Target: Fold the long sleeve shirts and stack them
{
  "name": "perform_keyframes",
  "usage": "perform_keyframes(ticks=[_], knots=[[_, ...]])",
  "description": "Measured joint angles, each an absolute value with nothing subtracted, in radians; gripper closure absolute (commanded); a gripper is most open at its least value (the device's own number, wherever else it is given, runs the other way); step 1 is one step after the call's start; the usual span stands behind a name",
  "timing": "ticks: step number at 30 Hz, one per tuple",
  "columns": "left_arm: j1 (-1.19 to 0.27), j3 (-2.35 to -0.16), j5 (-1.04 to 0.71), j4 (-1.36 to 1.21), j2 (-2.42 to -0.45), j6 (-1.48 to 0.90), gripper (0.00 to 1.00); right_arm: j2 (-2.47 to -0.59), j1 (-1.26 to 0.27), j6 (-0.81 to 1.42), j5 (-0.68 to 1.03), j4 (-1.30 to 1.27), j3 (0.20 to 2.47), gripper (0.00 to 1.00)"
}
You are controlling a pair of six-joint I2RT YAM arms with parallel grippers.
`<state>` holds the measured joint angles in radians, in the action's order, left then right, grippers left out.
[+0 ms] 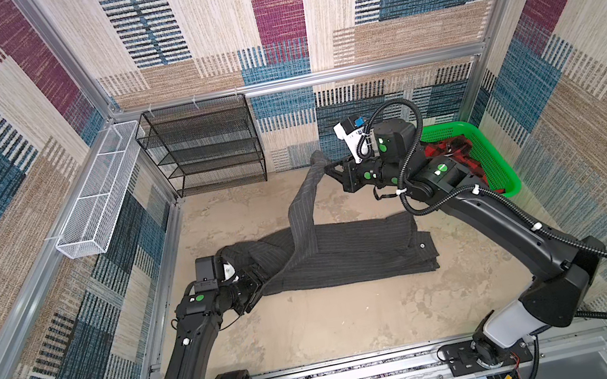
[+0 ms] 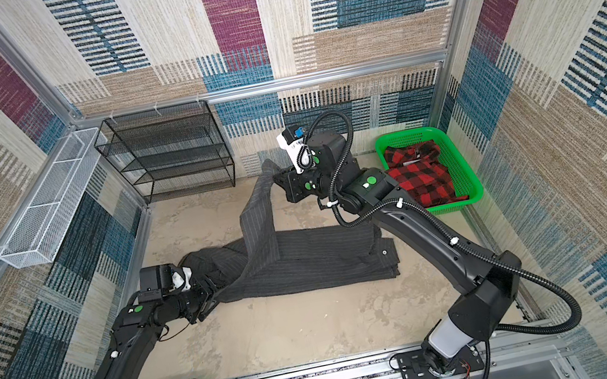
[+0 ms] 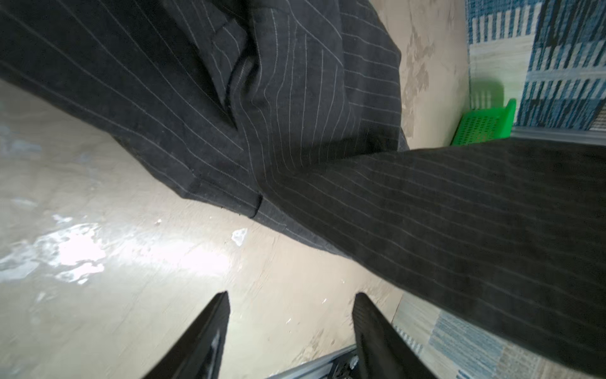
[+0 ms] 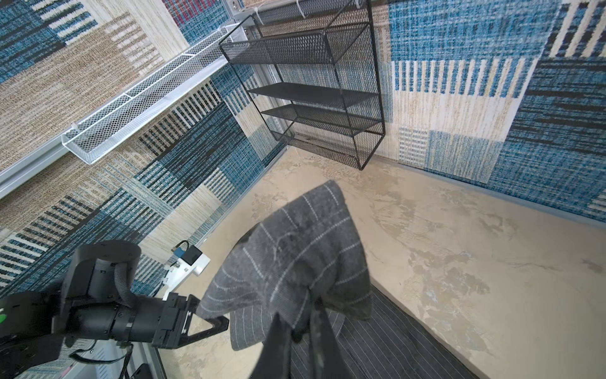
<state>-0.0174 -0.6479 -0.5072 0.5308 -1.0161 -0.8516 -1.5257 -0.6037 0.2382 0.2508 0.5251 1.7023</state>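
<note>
The dark grey pinstriped shirt [image 1: 355, 251] [image 2: 314, 260] lies folded in a long band across the middle of the table. One of its sleeves [image 1: 301, 199] [image 2: 256, 215] rises off the band toward the back wall. My right gripper [image 1: 328, 169] [image 2: 275, 178] [image 4: 296, 316] is shut on the cuff [image 4: 295, 256] and holds it above the table. At the band's left end, my left gripper [image 1: 258, 276] [image 2: 211, 287] [image 3: 292, 295] is open, with only bare table between its fingers. The red-and-black check shirt [image 2: 421, 174] [image 1: 451, 149] lies in the green basket [image 2: 406, 135] [image 1: 498, 164].
A black mesh shelf unit [image 1: 201, 145] [image 4: 314, 92] stands at the back left. A white wire tray [image 1: 100, 192] hangs on the left wall. The basket stands in the back right corner, partly behind my right arm. Carpeted walls enclose three sides.
</note>
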Motion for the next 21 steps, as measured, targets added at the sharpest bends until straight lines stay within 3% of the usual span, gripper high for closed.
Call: perform_keyframes(ticks=[14,21], knots=[[-0.017,-0.551,-0.528,0.099,-1.178,-1.113,0.38,-1.525,-0.605,0.231,0.250,0.543,1.718,1.00],[-0.027,-0.542,-0.531,-0.010,-1.231,-1.159,0.67,-1.519,-0.604,0.231,0.251,0.543,1.718,1.00]])
